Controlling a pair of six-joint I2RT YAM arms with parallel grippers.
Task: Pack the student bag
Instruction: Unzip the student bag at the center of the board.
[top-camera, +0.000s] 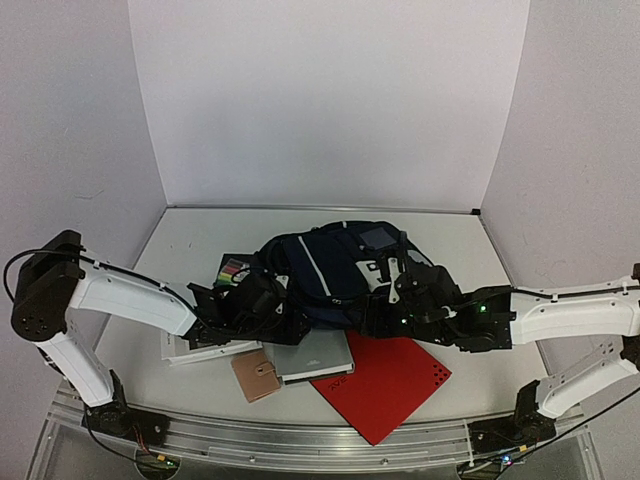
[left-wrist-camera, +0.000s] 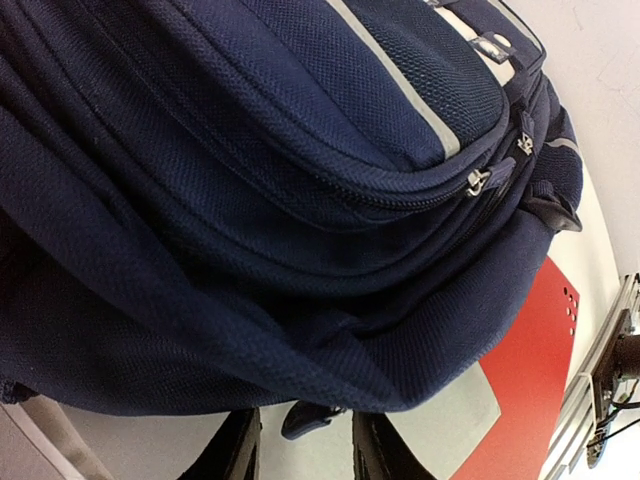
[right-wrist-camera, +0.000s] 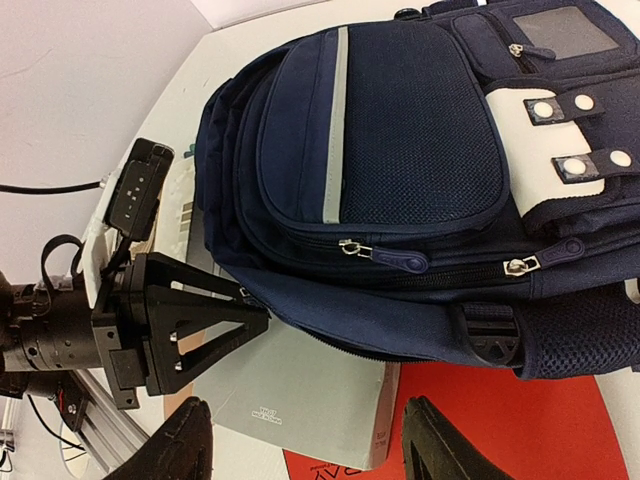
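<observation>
Packing barely starting: bag (top-camera: 335, 265) lying zipped; book (top-camera: 315, 355), red folder (top-camera: 385, 385), wallet (top-camera: 257, 377) waiting outside; left gripper (left-wrist-camera: 305, 450) straddling tab (left-wrist-camera: 312, 418), grip unclear; right gripper (right-wrist-camera: 305, 445) gaping, empty.

Student bag (top-camera: 335, 265) is covering the far part of the grey book (top-camera: 315, 352) and one corner of the red folder (top-camera: 385, 385), frame edges are cropping the fingers of left pincer (left-wrist-camera: 305, 440) and right pincer (right-wrist-camera: 305, 410), and the left pincer's hold on the fabric is not showing clearly.
</observation>
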